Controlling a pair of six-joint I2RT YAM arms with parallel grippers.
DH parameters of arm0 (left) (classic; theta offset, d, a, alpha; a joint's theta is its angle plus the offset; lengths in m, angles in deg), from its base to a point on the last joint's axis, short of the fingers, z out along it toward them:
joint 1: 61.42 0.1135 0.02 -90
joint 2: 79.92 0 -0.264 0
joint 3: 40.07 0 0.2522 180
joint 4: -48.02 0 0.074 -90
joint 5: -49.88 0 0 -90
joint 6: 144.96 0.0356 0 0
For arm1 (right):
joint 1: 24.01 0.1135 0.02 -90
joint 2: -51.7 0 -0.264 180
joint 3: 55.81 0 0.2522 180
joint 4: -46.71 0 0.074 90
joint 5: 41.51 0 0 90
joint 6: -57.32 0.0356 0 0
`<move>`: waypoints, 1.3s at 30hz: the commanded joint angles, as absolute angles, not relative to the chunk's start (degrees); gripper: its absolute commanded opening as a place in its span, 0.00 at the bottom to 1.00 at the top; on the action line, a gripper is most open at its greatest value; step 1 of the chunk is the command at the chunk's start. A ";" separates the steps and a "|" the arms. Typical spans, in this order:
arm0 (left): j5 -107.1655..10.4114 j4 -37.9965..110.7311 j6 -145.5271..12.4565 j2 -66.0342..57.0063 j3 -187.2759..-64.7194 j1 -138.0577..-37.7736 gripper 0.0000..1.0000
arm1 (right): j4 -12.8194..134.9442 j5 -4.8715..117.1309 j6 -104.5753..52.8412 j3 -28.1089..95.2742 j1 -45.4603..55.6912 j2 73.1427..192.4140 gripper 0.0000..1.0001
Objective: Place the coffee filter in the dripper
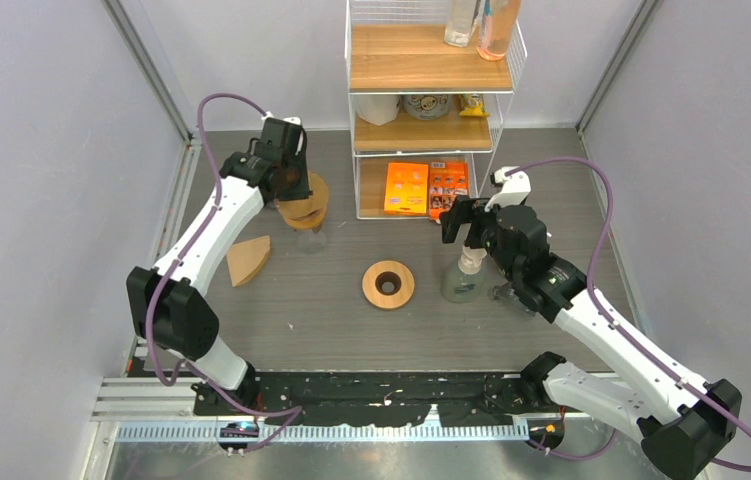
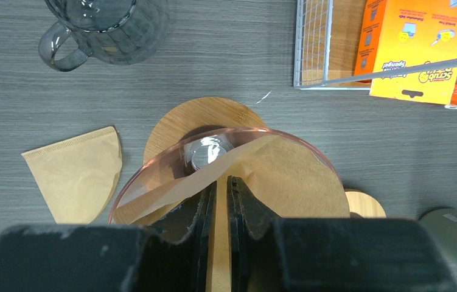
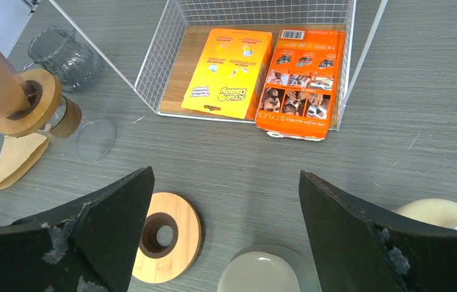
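Note:
The dripper is a pink glass cone with a round wooden collar; it also shows in the top view and at the far left of the right wrist view. My left gripper is shut on a brown paper coffee filter, which lies inside the cone against its wall. In the top view the left gripper is right above the dripper. A second folded filter lies flat on the table to the dripper's left. My right gripper is open and empty.
A wooden ring lies mid-table. A grey bottle stands under my right gripper. A wire shelf rack with orange boxes stands at the back. A glass carafe and a glass lid are near the dripper.

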State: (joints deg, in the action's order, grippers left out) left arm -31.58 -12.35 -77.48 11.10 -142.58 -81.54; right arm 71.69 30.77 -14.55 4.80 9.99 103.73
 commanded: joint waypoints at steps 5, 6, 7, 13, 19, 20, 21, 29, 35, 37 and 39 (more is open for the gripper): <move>-32.06 -13.66 -76.46 12.90 -144.93 -81.28 0.17 | 70.14 29.36 -15.05 4.97 9.57 104.07 0.95; -32.18 -13.70 -76.49 13.08 -144.89 -81.28 0.17 | 70.14 29.39 -15.07 4.97 9.56 104.08 0.95; -32.20 -13.65 -76.48 13.36 -144.88 -81.28 0.17 | 70.14 29.34 -15.09 4.95 9.56 104.15 0.96; -32.58 -13.53 -76.40 14.35 -144.97 -81.28 0.17 | 70.14 29.25 -15.04 4.80 9.43 104.34 0.95; -32.65 -13.67 -76.32 15.40 -145.12 -81.28 0.17 | 70.16 29.15 -14.97 4.74 9.42 104.26 0.96; -32.65 -13.72 -76.20 15.56 -145.20 -81.28 0.17 | 70.14 29.13 -14.98 4.67 9.37 104.26 0.96; -32.58 -13.72 -76.22 15.68 -145.30 -81.28 0.18 | 70.14 29.10 -14.95 4.69 9.38 104.32 0.95; -32.43 -14.04 -76.05 16.74 -145.18 -81.28 0.18 | 70.14 29.95 -14.98 4.66 9.38 104.34 0.95; -33.17 -14.01 -75.87 17.35 -144.85 -81.28 0.19 | 70.14 30.18 -14.94 4.72 9.42 104.58 0.95; -33.41 -14.01 -75.86 17.50 -144.65 -81.28 0.19 | 70.14 30.52 -14.84 4.81 9.36 104.80 0.95; -33.35 -13.99 -75.96 17.70 -144.48 -81.26 0.20 | 70.14 30.66 -14.87 4.87 9.31 105.01 0.96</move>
